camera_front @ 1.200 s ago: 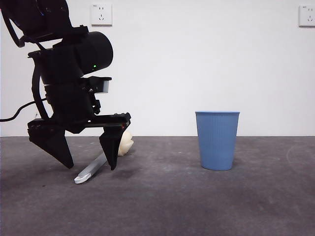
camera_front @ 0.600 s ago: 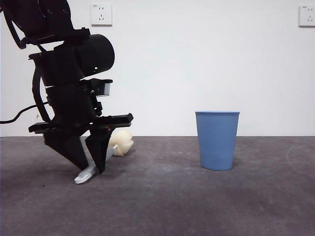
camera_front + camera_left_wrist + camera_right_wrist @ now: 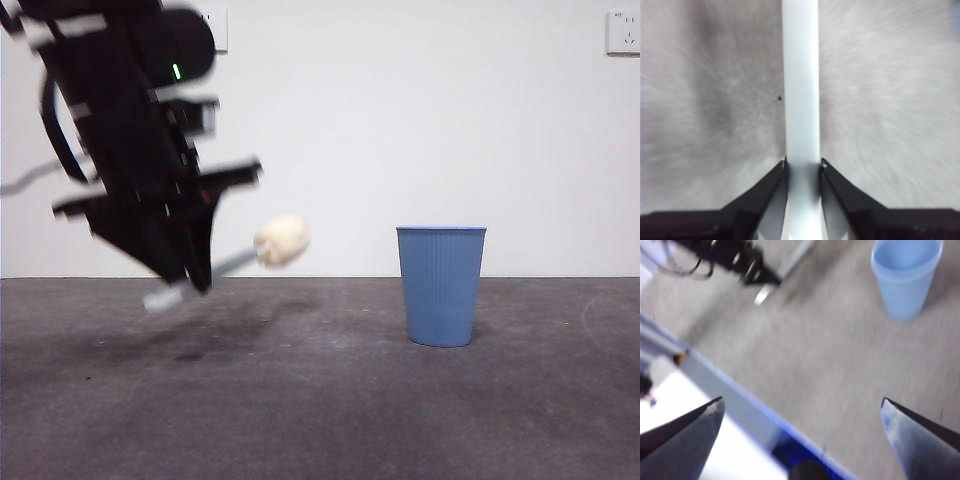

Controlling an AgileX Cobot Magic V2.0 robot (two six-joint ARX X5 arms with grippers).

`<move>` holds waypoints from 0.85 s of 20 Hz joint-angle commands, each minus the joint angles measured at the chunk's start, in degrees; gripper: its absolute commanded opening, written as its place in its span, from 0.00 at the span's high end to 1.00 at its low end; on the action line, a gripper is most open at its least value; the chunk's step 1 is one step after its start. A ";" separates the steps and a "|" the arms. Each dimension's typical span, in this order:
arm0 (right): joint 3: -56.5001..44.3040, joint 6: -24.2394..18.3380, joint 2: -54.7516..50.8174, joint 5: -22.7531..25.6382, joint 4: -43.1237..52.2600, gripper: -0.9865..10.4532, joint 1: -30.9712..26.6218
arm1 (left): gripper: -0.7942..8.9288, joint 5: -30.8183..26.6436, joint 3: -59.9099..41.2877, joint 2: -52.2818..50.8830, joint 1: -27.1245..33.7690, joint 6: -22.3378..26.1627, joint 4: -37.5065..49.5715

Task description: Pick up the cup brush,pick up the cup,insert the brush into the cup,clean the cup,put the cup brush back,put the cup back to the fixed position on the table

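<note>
Left claw (image 3: 185,285) gripping cup brush (image 3: 280,241), cup (image 3: 441,285) empty

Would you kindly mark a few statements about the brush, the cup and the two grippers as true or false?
1. The left gripper holds the cup brush clear of the table. True.
2. The cup lies on its side. False: it stands upright on the table.
3. The brush's sponge head is inside the cup. False: it hangs in the air beside the cup, apart from it.
4. The right gripper has its jaws spread wide and holds nothing. True.
5. The left gripper's jaws close on the sponge head. False: they clamp the handle.
</note>
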 commanded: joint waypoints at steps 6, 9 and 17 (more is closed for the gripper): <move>-0.09 5.60 15.76 0.85 16.02 0.42 3.21 | 0.93 0.09 0.04 -20.57 -0.04 7.37 -8.31; -4.66 8.07 21.38 8.87 24.94 0.42 8.59 | 0.93 0.09 0.04 -26.32 -0.04 7.58 -10.08; -27.89 12.85 23.69 24.74 63.12 0.42 16.15 | 0.93 0.17 0.04 -29.31 -0.07 9.49 -16.46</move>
